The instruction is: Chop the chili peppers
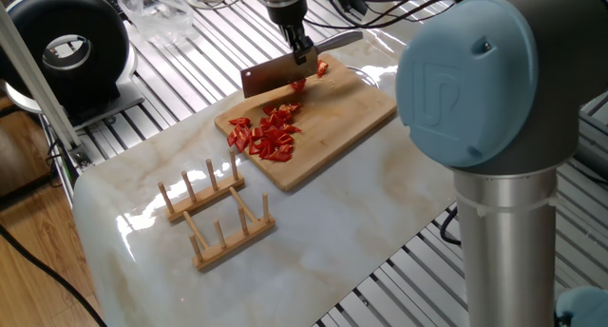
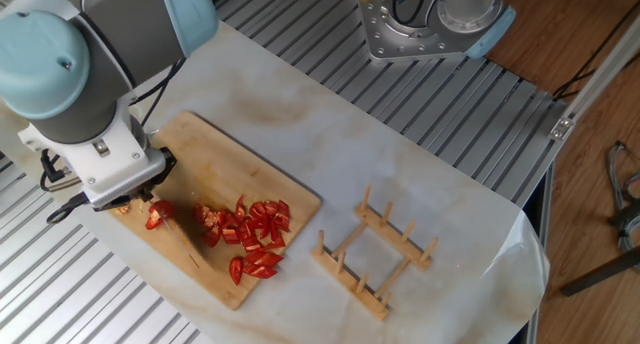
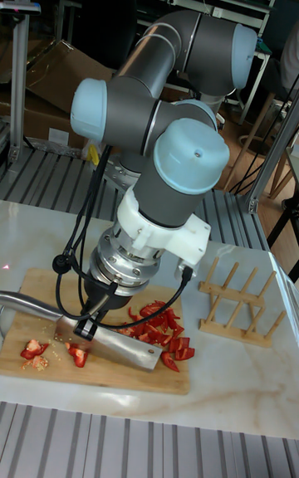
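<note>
Red chili bits [image 1: 271, 133] lie heaped on the board [image 1: 347, 118], with a few more pieces [image 3: 77, 354] just beside the cleaver [image 1: 274, 74]. The tool [image 1: 305, 53] pinches the cleaver at the handle end, blade held over the board between the heap and those loose pieces. A wooden rack [image 2: 375, 252] stands apart on the marble tabletop [image 1: 351, 213].

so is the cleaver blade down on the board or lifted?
Lifted. The cleaver hangs above the cutting board, with chili peppers showing beneath and behind its edge.
</note>
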You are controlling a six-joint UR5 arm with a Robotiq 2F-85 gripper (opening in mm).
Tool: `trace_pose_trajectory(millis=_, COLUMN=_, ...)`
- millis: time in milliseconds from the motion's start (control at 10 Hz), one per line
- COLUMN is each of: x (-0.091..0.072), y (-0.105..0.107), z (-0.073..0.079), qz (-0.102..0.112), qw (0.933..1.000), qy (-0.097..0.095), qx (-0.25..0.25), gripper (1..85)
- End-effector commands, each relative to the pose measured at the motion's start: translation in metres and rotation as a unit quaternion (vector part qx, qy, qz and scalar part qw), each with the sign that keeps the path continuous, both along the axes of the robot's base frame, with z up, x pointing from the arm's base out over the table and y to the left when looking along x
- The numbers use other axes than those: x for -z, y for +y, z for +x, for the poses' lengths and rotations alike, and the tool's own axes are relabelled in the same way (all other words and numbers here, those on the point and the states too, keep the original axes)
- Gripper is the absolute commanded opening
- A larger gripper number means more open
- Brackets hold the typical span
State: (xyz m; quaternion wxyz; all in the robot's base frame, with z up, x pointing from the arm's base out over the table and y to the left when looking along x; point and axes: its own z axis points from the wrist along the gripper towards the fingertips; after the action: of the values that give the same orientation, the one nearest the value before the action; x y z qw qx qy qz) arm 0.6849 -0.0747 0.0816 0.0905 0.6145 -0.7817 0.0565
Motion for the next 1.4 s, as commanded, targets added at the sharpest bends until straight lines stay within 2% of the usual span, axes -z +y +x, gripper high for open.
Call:
trace_pose_trajectory(millis=0, x=0.004, y=0.003, z=0.004, qz=0.009, qw=1.0000, qy=-0.004, qx=-0.001, gripper=1.3)
trace_pose_trajectory(millis=400, x=0.014, y=0.001, z=0.004, qz=0.019, qw=0.9998, qy=-0.007, qx=-0.001, gripper=1.3)
trace_pose_trajectory(millis=1300, x=0.018, y=-0.001, z=0.003, qz=0.017, qw=0.9998, qy=-0.009, qx=0.001, gripper=1.3)
